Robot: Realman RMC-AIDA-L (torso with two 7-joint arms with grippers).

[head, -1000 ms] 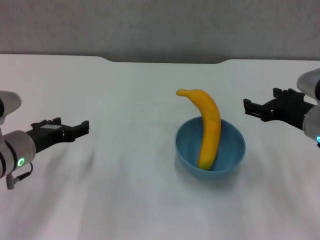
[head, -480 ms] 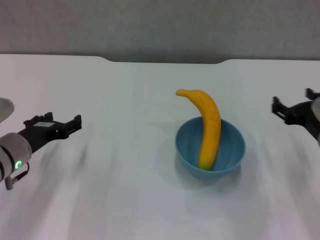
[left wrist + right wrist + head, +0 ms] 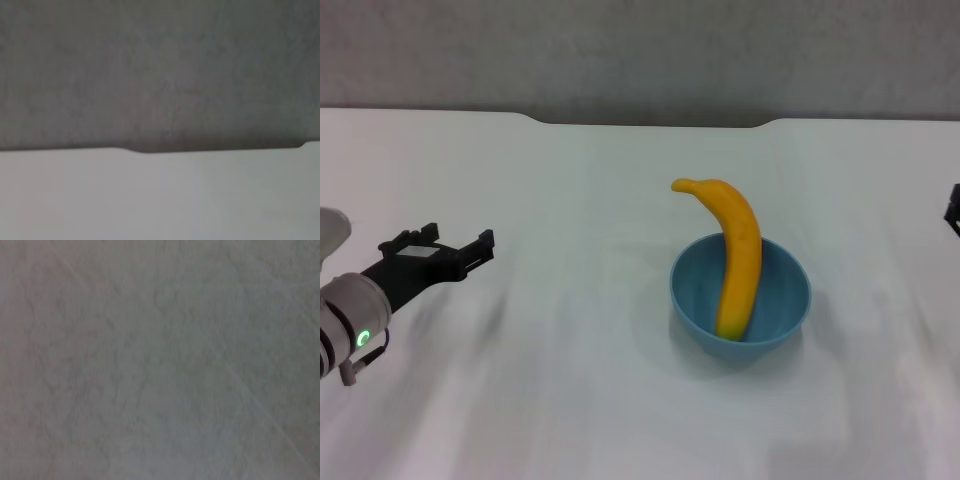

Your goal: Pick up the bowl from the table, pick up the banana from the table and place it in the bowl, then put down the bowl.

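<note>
The light-blue bowl (image 3: 782, 290) stands on the white table (image 3: 570, 180), right of centre. The yellow banana (image 3: 742, 250) leans inside it, lower end on the bowl's bottom and stem sticking up over the far rim. My left gripper (image 3: 458, 243) is open and empty, low over the table at the far left, well away from the bowl. Only a dark sliver of my right gripper (image 3: 954, 210) shows at the right edge. Neither wrist view shows the bowl or the banana.
The table's far edge has a shallow notch (image 3: 650, 122) with a grey wall behind it. The left wrist view shows that edge (image 3: 150, 150) and the wall. The right wrist view shows only a plain grey surface.
My right gripper has drawn away to the right, almost out of the head view. My left gripper has pulled back slightly to the left. The bowl and banana have not moved.
</note>
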